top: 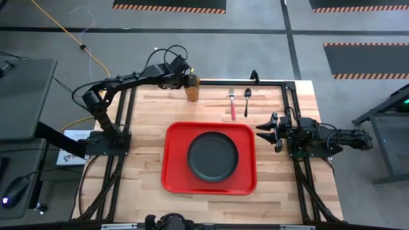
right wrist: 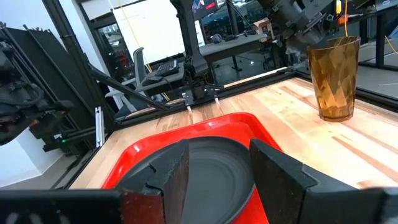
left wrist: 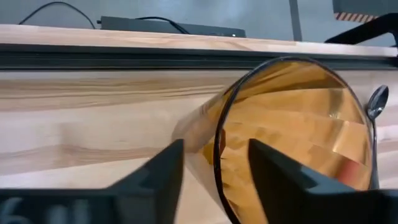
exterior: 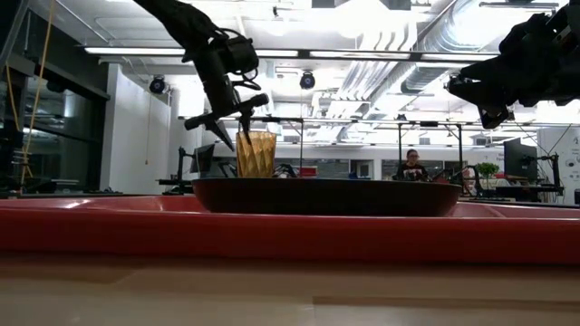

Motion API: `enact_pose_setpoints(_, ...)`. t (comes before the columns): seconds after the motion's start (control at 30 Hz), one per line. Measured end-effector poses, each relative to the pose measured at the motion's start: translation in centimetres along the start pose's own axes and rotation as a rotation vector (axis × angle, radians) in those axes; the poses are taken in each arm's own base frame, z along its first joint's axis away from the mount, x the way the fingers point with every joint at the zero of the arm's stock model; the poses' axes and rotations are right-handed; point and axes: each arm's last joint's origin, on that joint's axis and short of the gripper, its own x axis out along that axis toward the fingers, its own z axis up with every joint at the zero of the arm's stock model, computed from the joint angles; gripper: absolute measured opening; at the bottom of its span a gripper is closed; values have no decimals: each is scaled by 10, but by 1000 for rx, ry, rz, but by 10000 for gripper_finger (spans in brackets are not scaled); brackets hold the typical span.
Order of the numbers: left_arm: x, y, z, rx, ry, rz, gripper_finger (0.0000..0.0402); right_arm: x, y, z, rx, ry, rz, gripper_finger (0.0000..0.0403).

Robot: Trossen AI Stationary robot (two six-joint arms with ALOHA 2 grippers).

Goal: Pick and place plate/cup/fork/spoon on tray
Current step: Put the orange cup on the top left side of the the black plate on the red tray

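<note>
The amber ribbed cup [top: 193, 92] stands upright on its base on the wooden table near the far edge, left of the fork [top: 232, 102] and the spoon [top: 246, 101], which lie flat on the table. My left gripper [left wrist: 214, 180] is open over the cup [left wrist: 292, 124], one finger inside its mouth and one outside its wall. The dark plate [top: 213, 156] lies on the red tray [top: 172, 160]. My right gripper [top: 264, 131] is open and empty above the table, just right of the tray, facing the plate [right wrist: 211, 168].
A black frame rail [top: 268, 82] runs along the table's far edge behind the cup, fork and spoon. Bare wood lies between the tray and the cutlery. A person [exterior: 412, 165] sits in the room beyond the table.
</note>
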Motion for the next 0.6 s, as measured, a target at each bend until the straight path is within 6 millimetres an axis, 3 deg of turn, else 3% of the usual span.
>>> enact_pose_setpoints(0.23, 0, 1, -1, 3, 5, 6, 13, 0, 0, 0, -1, 0, 0, 161)
enact_pose_setpoints(0.43, -20, 1, 4, 68, -34, -33, 8, 0, 0, 0, 0, 0, 0, 161)
enact_pose_setpoints(0.6, -63, 5, 10, 176, -112, -109, 5, 0, 0, 0, 0, 0, 0, 161)
